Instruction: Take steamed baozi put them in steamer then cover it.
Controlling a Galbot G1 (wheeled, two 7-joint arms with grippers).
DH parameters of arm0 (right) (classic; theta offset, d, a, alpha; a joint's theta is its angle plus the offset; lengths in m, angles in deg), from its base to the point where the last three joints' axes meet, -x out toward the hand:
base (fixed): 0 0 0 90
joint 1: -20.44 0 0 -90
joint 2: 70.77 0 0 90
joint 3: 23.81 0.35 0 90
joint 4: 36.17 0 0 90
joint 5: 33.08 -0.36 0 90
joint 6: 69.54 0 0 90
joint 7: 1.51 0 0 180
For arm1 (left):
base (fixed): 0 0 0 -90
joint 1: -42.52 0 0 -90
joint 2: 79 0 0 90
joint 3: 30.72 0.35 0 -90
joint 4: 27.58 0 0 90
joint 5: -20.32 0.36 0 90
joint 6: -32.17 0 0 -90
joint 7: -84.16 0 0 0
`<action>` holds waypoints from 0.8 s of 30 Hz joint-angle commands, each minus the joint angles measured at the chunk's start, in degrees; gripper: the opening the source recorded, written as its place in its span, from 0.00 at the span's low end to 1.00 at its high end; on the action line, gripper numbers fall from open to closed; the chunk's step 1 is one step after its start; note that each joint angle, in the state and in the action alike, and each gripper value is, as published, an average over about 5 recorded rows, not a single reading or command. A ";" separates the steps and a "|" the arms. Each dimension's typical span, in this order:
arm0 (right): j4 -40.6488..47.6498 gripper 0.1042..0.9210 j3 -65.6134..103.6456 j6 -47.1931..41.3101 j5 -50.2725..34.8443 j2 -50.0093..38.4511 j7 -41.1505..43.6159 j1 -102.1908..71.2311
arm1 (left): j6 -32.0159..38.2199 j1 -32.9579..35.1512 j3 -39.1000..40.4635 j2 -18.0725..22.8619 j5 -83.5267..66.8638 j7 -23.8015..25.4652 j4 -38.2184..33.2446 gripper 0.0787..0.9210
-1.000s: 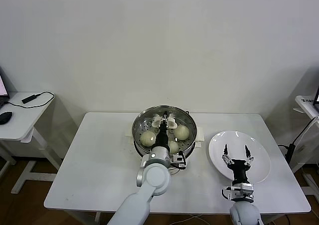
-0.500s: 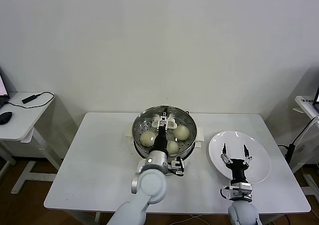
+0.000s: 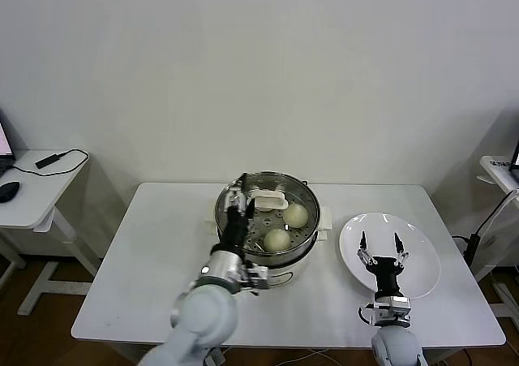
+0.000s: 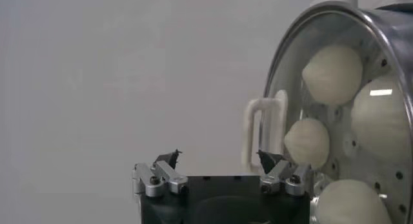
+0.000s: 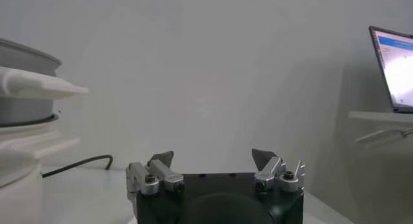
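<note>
My left gripper (image 3: 238,194) is up by the left edge of the steamer (image 3: 304,238), fingers spread wide, holding nothing. In the left wrist view my two fingertips (image 4: 169,157) stand far apart w/ only bare wall between them; the white handle (image 4: 264,132) of the cover (image 4: 292,64) is just beside one tip, not in my grip.

The cover sits on top of the steamer. It's clear glass w/ a metal rim, so I can see the baozi (image 3: 295,214) thru it. Head view shows two buns plainly, the 2nd one (image 3: 277,239) nearer to me; my arm hides the rest of the pot. Left wrist view shows four buns (image 4: 332,73) under the glass, on the tray w/ holes.

The steamer is at the back-middle of the white table (image 3: 154,269).

My right gripper (image 3: 379,247) hangs over the white plate (image 3: 423,260) on the right side of the table, also wide open & empty, well apart from the steamer.
</note>
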 commanded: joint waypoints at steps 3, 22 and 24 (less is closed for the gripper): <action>-0.63 0.88 -0.84 -0.01 -5.32 -1.04 3.99 -1.75 | 26.14 2.38 -22.86 -4.94 -53.29 -24.84 9.27 0.88; -2.15 0.88 -0.65 -0.93 -11.19 -2.15 7.72 -3.52 | 41.61 5.53 -26.64 -5.16 -79.97 -13.55 26.32 0.88; -2.20 0.88 -0.63 -0.97 -11.22 -2.38 7.66 -3.59 | 41.52 6.07 -26.58 -5.08 -79.53 -13.29 26.09 0.88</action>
